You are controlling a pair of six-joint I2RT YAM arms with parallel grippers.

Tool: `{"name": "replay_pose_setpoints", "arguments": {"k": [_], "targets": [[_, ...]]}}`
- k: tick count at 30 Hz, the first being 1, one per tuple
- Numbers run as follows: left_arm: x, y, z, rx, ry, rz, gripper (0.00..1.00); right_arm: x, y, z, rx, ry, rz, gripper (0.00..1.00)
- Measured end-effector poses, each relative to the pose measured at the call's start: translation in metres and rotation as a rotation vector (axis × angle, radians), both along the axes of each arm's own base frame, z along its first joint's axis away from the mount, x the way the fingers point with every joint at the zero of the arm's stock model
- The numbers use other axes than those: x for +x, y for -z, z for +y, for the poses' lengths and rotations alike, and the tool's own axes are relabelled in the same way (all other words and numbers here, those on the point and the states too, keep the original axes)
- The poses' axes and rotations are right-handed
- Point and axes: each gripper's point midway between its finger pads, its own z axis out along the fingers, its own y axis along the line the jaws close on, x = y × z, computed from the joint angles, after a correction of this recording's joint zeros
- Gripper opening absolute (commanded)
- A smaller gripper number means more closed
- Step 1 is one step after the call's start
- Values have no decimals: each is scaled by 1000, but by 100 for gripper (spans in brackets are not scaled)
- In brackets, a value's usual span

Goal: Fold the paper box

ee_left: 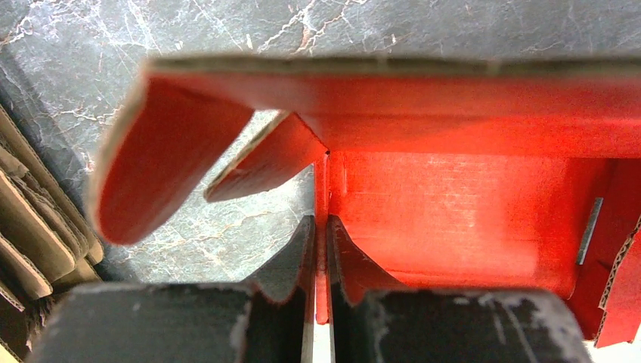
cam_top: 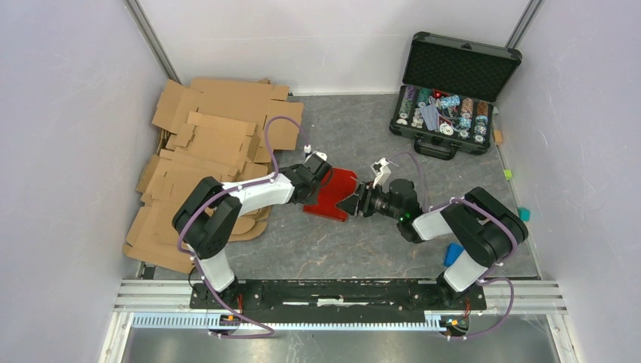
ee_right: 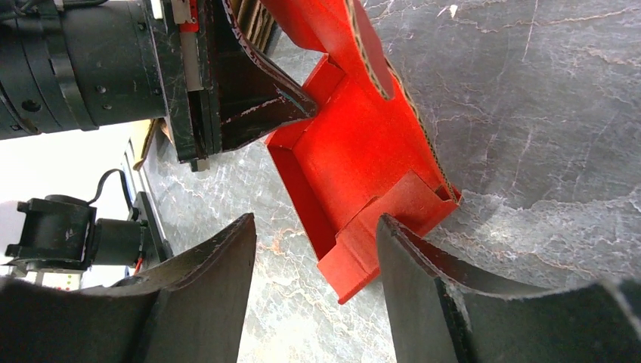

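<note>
The paper box (cam_top: 333,193), half-formed, is pinched by one upright wall in the left hand (ee_left: 318,231) at its nine o'clock, probably to steady it at the middle of the bench (cam_top: 302,249). The right hand (ee_right: 316,227), at three o'clock, stands wide with the box's end flap between its fingers, unclamped, seemingly ready to press the flap.

Pale lilac walls (cam_top: 68,113) enclose a dark marbled bench (cam_top: 340,121); cardboard sheets (cam_top: 219,128) lie beside the left end effector (cam_top: 326,185), a chip case (cam_top: 453,83) well beyond the right end effector (cam_top: 355,204).
</note>
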Motion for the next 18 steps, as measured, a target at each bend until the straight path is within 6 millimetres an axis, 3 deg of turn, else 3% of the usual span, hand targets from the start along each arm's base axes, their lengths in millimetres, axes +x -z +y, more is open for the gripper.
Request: {"name": "replay_pose_setpoints", "arguments": {"k": [10, 14, 18], "targets": [[0, 0, 0, 0, 0, -1, 9, 0, -1, -11, -93, -11, -60, 66], [0, 0, 0, -1, 0, -1, 9, 5, -8, -25, -127, 26, -104, 67], [0, 0, 0, -1, 0, -1, 8, 5, -4, -46, -170, 84, -115, 60]]}}
